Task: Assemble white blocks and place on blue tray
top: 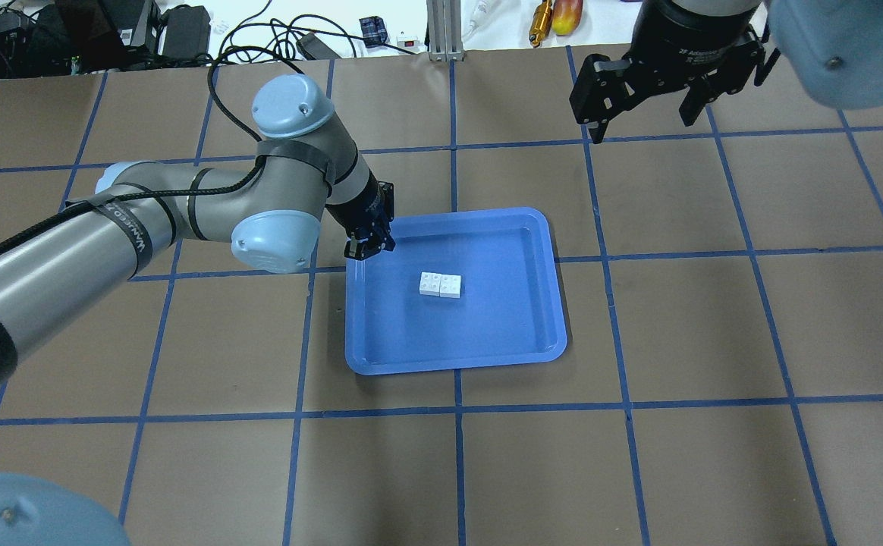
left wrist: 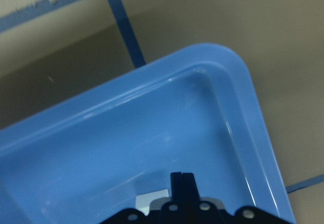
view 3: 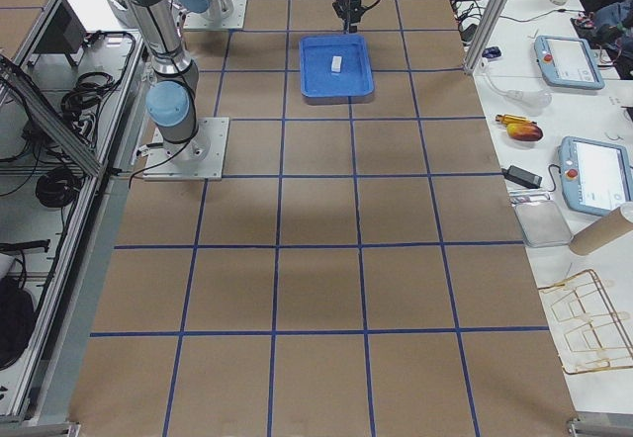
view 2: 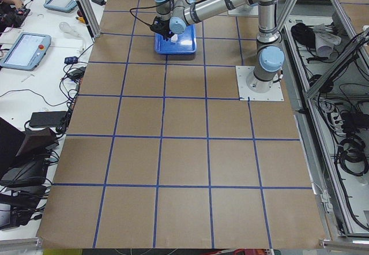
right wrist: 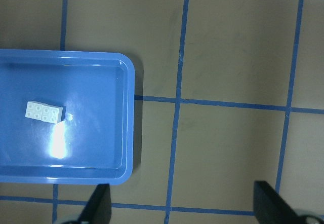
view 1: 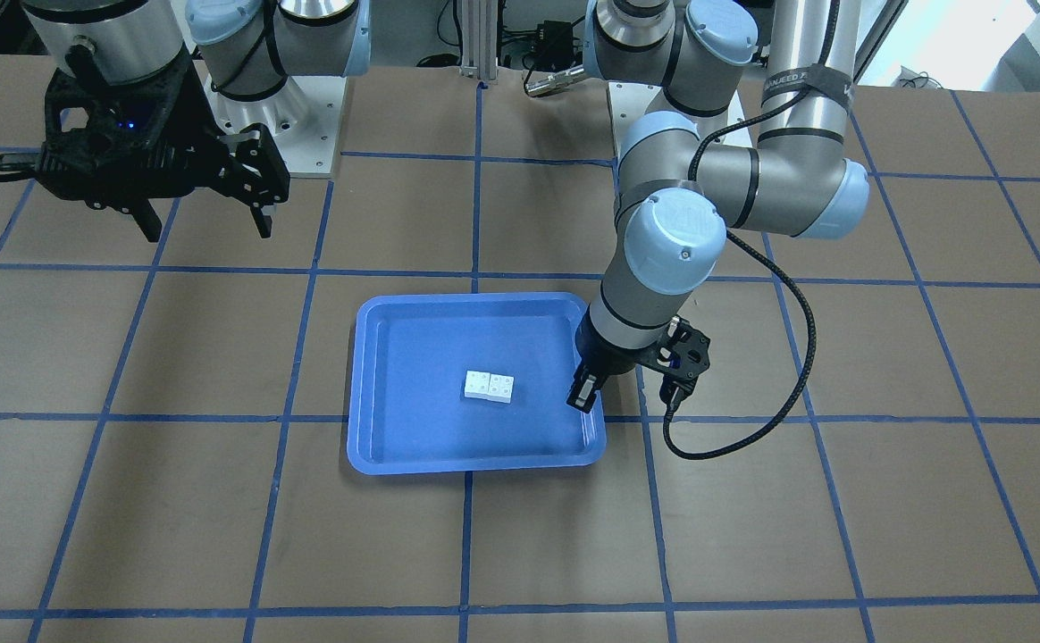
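You'll find the white blocks (top: 440, 284) lying on the floor of the blue tray (top: 457, 365), near its middle. The two sit side by side, touching, studs up, and their joint long axis runs along the tray's long side. From these views you cannot tell whether they are truly locked together or only butted.

The left gripper (top: 369, 246) is the nearer one. It hangs over the tray's far-left corner as the robot sees it, just inside the rim, pointing down, with its fingertips (left wrist: 182, 176) pressed together and nothing between them. From there the blocks lie toward the tray's centre, to the robot's right and a little closer to its base — apart from the jaws, not touching.

The right gripper (top: 642, 125) is raised well away from the tray, beyond its right end. Its jaws are spread wide and empty.

The blocks are hard, matte white plastic with square edges. The tray is glossy, smooth plastic with rounded corners and a raised rim, so expect the small bricks to slide on it if nudged. The task looks essentially complete — the remaining move seems to be lifting the left arm clear of the rim.
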{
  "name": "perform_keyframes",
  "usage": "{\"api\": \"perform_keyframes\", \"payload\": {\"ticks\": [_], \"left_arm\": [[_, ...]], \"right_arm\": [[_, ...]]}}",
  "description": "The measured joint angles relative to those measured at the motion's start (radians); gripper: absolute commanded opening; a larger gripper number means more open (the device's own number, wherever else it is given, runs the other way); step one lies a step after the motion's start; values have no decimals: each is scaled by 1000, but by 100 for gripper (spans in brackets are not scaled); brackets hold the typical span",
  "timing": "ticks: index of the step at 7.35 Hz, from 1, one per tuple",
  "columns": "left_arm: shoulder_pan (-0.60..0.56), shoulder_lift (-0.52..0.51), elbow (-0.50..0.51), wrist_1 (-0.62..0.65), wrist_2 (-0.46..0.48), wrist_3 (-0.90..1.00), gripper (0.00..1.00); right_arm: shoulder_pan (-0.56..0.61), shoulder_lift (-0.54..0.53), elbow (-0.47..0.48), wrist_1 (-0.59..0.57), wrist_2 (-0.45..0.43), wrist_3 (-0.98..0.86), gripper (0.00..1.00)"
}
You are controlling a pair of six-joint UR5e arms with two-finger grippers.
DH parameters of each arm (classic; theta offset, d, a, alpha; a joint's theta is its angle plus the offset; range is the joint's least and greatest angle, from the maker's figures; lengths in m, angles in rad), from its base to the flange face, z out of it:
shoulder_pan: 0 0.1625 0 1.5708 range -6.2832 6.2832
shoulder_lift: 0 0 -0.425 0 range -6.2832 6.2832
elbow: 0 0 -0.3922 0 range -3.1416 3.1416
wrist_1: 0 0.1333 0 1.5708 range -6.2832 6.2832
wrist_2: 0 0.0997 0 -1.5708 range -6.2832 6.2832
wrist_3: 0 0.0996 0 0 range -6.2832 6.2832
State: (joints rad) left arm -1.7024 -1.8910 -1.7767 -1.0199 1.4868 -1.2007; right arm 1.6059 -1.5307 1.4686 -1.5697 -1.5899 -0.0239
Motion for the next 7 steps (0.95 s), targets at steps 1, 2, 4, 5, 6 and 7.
{"api": "perform_keyframes", "payload": {"ticks": [1,2,4,5,6,7], "left_arm": [[7,28,1,-32,30,105,87],[11,56,1,-61,43,230,100],[15,107,-2,-110,43,500,100],[15,135,-3,-155,36,628,100],[18,160,-3,-200,30,749,100],[28,180,-2,-230,28,859,100]], "right_arm": [[-7,-5,11,1,1,51,100],[-10,-15,23,1,1,89,100],[-10,-31,45,-1,1,115,100],[-11,-35,52,-2,0,115,100],[-11,-36,55,-3,-1,112,100],[-11,-37,58,-4,-1,110,100]]}}
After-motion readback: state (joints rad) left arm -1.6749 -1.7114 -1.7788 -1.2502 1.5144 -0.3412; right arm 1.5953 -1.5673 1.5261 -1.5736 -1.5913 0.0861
